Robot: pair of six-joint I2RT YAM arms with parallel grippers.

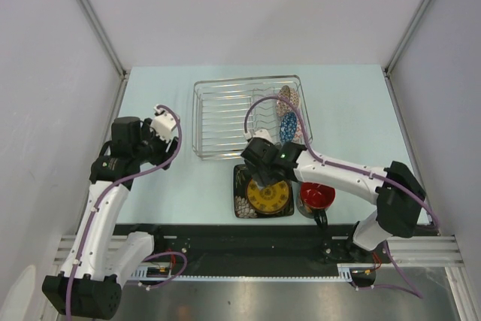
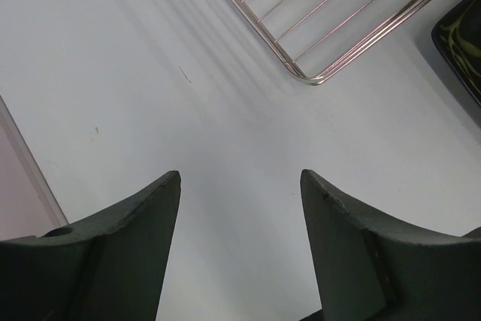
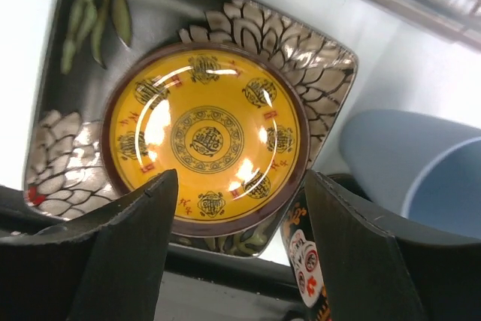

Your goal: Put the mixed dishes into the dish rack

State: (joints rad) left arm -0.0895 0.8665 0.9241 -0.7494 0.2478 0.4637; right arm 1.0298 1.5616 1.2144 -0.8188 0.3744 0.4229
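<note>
Two end effectors, both wide open, nothing held. My left end effector (image 2: 240,180) hovers over bare tabletop (image 2: 150,73), just off a corner of the dish rack (image 1: 225,118). Speckled bowl (image 1: 285,98) stands on edge at the rack's right end. My right end effector (image 3: 237,186) hangs above the square plate (image 3: 207,137); blue cup (image 3: 409,159) and mug (image 1: 317,195) are beside it.

Pale blue table (image 1: 165,186) carries wire dish rack (image 1: 218,118), sq. black plate (image 1: 242,204) & dark mug (image 1: 317,195) beside it.
</note>
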